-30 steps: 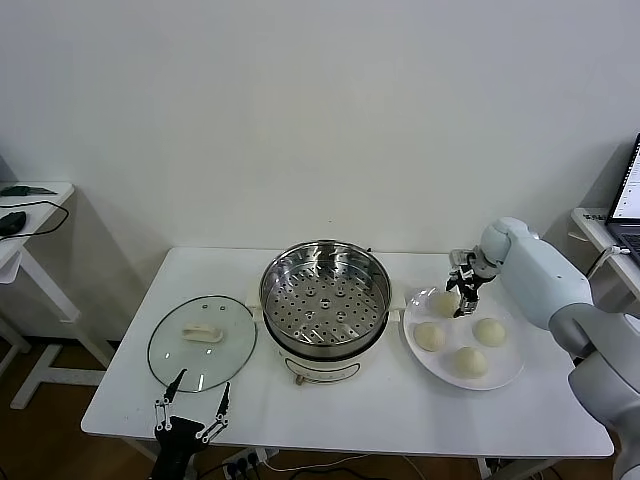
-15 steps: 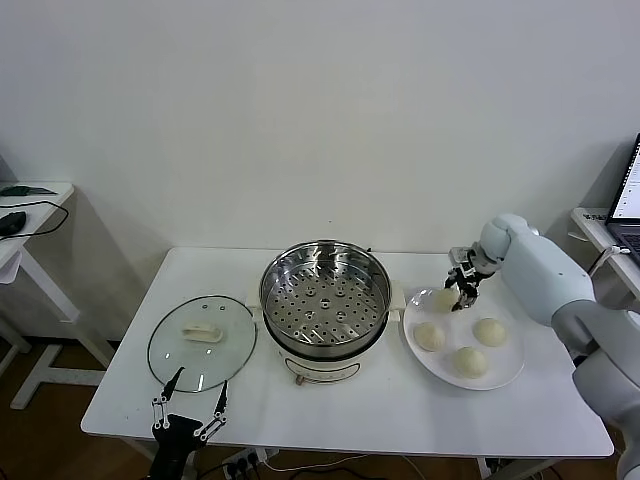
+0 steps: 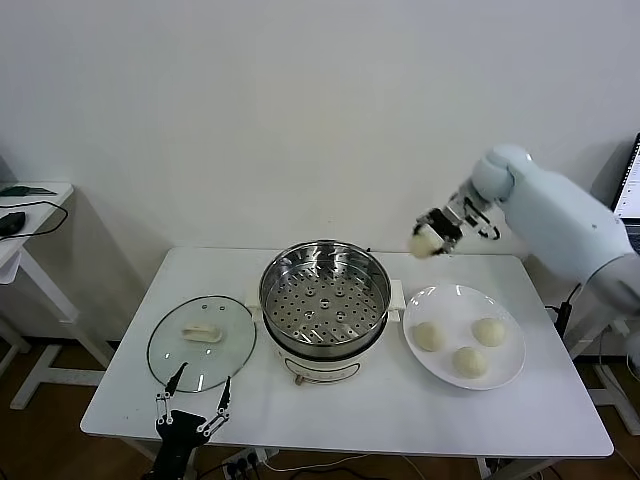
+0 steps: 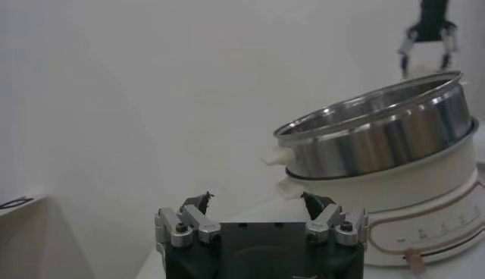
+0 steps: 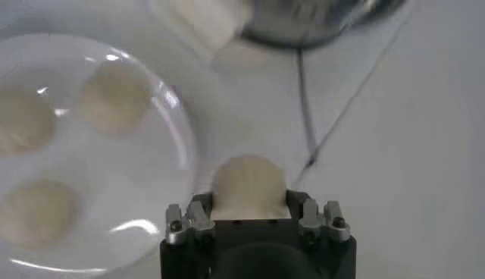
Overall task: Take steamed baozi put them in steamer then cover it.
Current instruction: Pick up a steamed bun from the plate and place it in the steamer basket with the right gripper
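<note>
My right gripper [image 3: 430,240] is shut on one cream-white baozi [image 3: 424,243] and holds it in the air between the steamer and the plate, above the table's back edge. In the right wrist view that baozi [image 5: 248,186] fills the gap between the fingers. Three more baozi [image 3: 429,336] lie on the white plate [image 3: 500,300]. The steel steamer [image 3: 326,296] stands mid-table with its perforated tray bare. The glass cover [image 3: 202,341] lies flat to the steamer's left. My left gripper [image 3: 192,410] waits open at the table's front edge, below the cover.
A side table [image 3: 25,215] with a black mouse stands far left. A laptop edge [image 3: 628,190] shows at far right. The steamer's cable [image 5: 303,106] runs across the table behind the steamer. A white wall rises behind the table.
My right gripper closed on the back-left baozi on the plate, then lifted it up and toward the steamer. The left arm stayed put.
</note>
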Controlling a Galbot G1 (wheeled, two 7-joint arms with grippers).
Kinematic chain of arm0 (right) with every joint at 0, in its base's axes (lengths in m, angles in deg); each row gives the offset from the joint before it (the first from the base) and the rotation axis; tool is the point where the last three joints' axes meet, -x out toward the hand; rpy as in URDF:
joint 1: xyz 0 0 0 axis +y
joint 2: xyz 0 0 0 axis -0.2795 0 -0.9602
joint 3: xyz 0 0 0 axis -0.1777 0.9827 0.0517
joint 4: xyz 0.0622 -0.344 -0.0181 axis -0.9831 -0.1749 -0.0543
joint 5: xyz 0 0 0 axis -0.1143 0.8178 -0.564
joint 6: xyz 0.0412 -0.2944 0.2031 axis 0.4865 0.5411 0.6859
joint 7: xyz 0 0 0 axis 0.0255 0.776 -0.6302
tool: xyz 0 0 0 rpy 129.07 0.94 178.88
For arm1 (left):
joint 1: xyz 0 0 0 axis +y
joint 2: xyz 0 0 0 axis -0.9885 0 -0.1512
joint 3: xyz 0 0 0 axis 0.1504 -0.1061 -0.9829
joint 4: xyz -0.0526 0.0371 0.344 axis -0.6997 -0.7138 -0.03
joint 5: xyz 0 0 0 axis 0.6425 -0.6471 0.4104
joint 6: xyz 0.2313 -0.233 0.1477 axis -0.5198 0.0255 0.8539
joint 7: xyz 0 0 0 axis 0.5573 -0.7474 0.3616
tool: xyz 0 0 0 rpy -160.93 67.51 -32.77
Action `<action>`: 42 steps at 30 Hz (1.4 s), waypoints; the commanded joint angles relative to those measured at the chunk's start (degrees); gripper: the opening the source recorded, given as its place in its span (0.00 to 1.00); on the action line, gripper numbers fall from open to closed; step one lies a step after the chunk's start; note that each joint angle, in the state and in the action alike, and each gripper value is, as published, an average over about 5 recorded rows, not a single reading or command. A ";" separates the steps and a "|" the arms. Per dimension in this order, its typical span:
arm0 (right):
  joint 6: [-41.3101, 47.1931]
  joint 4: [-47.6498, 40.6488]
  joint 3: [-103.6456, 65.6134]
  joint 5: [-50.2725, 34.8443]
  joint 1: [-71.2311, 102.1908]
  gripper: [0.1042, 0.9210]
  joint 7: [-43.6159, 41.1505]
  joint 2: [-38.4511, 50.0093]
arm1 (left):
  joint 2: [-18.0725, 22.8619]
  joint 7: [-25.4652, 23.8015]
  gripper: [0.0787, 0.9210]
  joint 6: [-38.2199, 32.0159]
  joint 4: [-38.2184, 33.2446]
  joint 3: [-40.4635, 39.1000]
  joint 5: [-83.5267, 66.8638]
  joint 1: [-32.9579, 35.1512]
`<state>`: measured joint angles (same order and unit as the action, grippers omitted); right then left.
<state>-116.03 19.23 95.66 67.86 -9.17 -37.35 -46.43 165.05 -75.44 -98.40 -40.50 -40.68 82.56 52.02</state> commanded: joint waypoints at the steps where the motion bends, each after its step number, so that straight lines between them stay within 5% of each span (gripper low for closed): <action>1: -9.79 11.57 7.15 -2.92 -8.66 0.68 -0.80 -5.46 | -0.04 0.08 0.88 0.01 -0.49 0.08 -0.02 0.20; 19: -7.76 1.83 8.32 11.28 2.14 0.69 -1.96 -18.19 | -0.29 0.55 0.88 0.09 -2.45 0.98 -0.90 1.62; 42: -5.89 -4.33 6.37 15.87 6.26 0.72 1.71 -21.30 | 0.11 1.43 0.88 -0.15 -1.99 1.05 -0.75 1.28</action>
<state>-122.24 16.43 102.25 82.04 -3.82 -36.64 -66.60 165.24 -74.10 -98.54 -42.67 -39.79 81.84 53.32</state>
